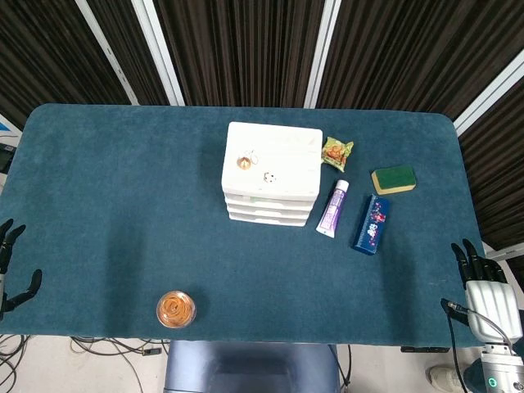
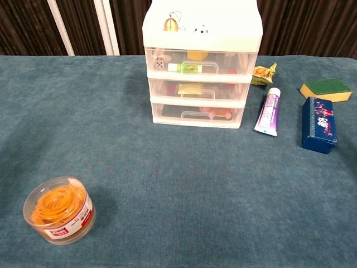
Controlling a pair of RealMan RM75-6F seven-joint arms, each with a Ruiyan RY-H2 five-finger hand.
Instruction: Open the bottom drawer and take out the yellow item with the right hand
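Note:
A white three-drawer unit (image 1: 273,172) stands mid-table, all drawers pushed in. In the chest view its bottom drawer (image 2: 198,114) shows small pink and yellowish items (image 2: 219,113) through the translucent front; their shapes are unclear. The middle drawer holds a yellow piece (image 2: 191,89). My right hand (image 1: 483,282) sits at the table's near right corner, fingers apart and empty, far from the unit. At the near left edge is my left hand (image 1: 10,270), likewise spread and empty. The chest view shows neither hand.
Right of the unit lie a purple tube (image 2: 268,111), a blue box (image 2: 318,124), a green-yellow sponge (image 2: 326,89) and a snack packet (image 2: 264,73). A jar of orange rubber bands (image 2: 58,210) stands near the front left. A small bell (image 2: 170,24) sits on the unit.

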